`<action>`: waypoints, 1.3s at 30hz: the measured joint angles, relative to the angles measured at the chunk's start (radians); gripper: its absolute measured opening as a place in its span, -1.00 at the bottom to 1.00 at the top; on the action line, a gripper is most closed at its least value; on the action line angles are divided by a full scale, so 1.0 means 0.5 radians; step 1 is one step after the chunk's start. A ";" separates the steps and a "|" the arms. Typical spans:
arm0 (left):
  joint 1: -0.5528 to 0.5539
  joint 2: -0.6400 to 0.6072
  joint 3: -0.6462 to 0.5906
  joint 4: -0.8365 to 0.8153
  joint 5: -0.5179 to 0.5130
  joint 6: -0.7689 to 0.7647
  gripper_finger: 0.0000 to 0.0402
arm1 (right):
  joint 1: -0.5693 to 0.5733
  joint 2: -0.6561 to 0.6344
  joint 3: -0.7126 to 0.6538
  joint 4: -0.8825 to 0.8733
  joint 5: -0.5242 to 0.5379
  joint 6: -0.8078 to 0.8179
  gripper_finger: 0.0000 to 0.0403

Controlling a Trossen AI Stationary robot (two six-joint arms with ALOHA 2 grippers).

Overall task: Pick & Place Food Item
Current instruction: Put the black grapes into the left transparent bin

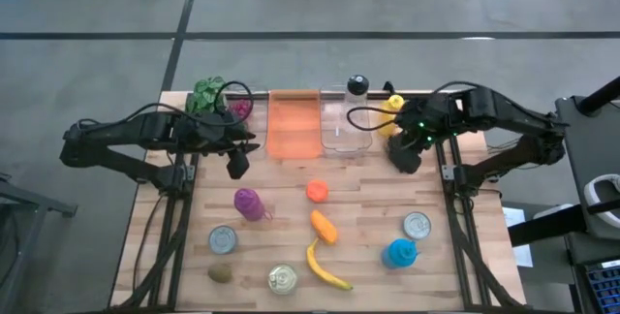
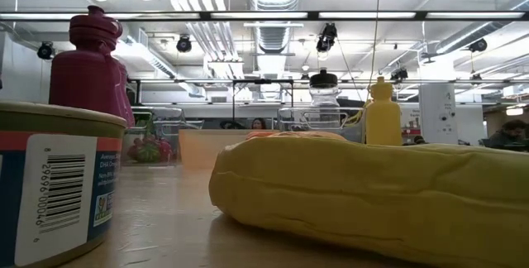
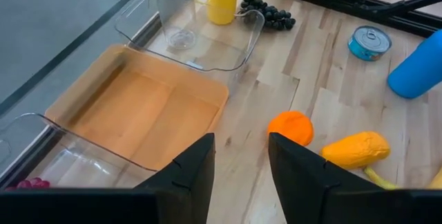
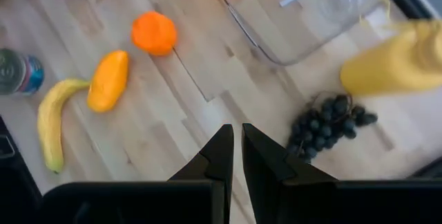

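A: Is any food placed yet?

B: Hard to credit much. In the high view the orange bin (image 1: 293, 126) at upper centre looks bare, and the clear bin (image 1: 346, 128) to its right holds only a bottle (image 1: 357, 88). A third bin at the upper left has something pink-red in it (image 1: 238, 110), too small to name.

A: And the loose food?

B: All on the table (image 1: 281, 183). The orange (image 1: 317, 191) sits at centre, the mango (image 1: 324, 226) just below it, the banana (image 1: 325, 266) lower still, a kiwi (image 1: 220, 273) at the lower left. The grapes (image 4: 330, 125) lie at the right of the right wrist view, beside the yellow bottle (image 4: 397, 61).

A: What are the arms doing?

B: The left gripper (image 1: 235, 163) hangs left of centre, just left of the orange bin. Its wrist view shows the fingers (image 3: 191, 169) parted with nothing between them, the orange (image 3: 291, 126) ahead of them. The right gripper (image 1: 402, 156) is at the upper right, near the grapes; its fingers (image 4: 219, 156) are clenched together on nothing.

A: So how far along?

B: I'd judge it at the start of a pick: nothing grasped, nothing lifted. Which item is meant I cannot tell, though the orange looks the likeliest for the left arm. Grasp, carry and drop into a bin all remain.
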 joint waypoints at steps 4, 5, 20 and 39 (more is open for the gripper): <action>0.000 0.000 0.000 0.000 0.000 0.000 -0.26 | 0.000 -0.110 -0.215 0.003 0.039 0.208 -0.87; 0.000 0.000 0.000 0.000 0.000 0.000 -0.26 | 0.000 -0.133 -0.266 0.009 0.063 0.267 -0.87; 0.000 0.000 0.000 0.031 0.000 -0.002 -0.27 | -0.006 -0.231 -0.732 0.141 0.275 0.738 -0.80; -0.001 0.000 0.000 0.040 0.000 -0.003 -0.33 | -0.258 -0.233 -1.345 0.615 0.209 0.829 -0.17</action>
